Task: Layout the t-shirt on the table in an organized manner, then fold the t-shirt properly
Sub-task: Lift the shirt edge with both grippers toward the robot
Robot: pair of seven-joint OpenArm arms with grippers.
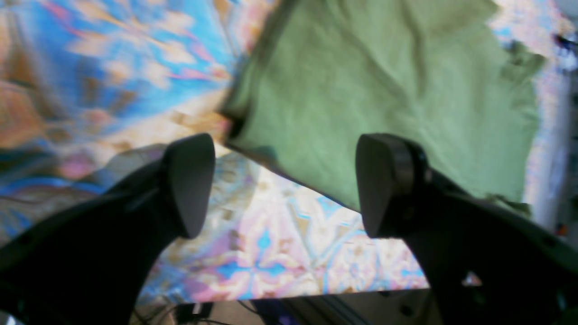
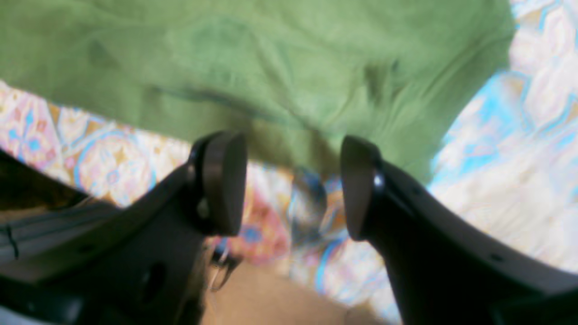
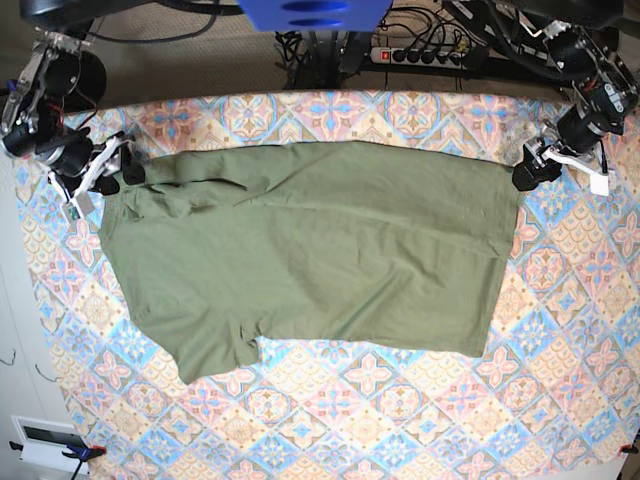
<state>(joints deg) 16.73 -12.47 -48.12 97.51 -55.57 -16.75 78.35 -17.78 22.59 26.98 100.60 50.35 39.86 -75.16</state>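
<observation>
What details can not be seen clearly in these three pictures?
- t-shirt collar and far sleeve: base view, lost in bunched folds near the right gripper.
- Shirt weave: both wrist views, blurred.
- left gripper fingertips: base view, too small.
- table edges: base view, cut off.

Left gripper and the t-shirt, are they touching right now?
Apart. In the left wrist view the left gripper is open with the t-shirt's edge and patterned table in view between its fingertips; the t-shirt lies beyond them.

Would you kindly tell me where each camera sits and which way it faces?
Left wrist: behind the left hand, facing a t-shirt edge; both fingers show, apart.
Right wrist: behind the right hand, facing the t-shirt's edge and the table; fingers apart.
Base: overhead, looking down; both arms at the shirt's far corners.
All share the t-shirt.
</observation>
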